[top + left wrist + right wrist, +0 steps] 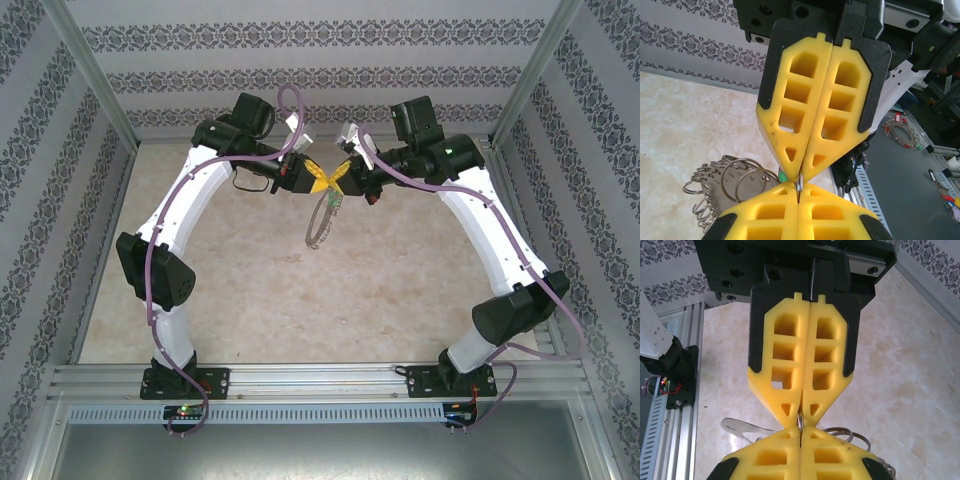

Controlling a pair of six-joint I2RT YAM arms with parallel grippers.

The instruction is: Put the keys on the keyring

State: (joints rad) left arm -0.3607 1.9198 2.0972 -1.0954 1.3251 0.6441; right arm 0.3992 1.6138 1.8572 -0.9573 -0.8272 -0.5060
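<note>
At the near edge, a ribbed aluminium rail (320,382) carries both black arm bases, and beyond it stretches the beige marbled table top (250,290). Over the far half of the table the two white arms bend inward and meet tip to tip, the left gripper (320,178) coming from the left and the right gripper (345,175) from the right. Each has blocky yellow plastic fingers (790,115) pressed flat together. In both wrist views a thin wire of the large silvery metal keyring (320,222) runs into the seam at the touching tips, so both claws are clamped on the same stretch of loop. The rest of the keyring hangs limp below the tips, and its many small silvery rings (735,180) run down one side of it; whether its low end touches the table is hard to tell. The keys (742,427), a small silvery metal blade joined to a green plastic tag, sit right at the meeting point. The blade juts out just beside the tips with its head hidden behind the fingers, and a patch of green (783,176) shows. Whether it is already strung on the loop cannot be made out. Farther off, past the table's edge, a second ring of coloured tagged pieces (902,132) lies on a dark grey surface, its tags too small to read. Grey patterned wallpaper (320,40) closes the back.
</note>
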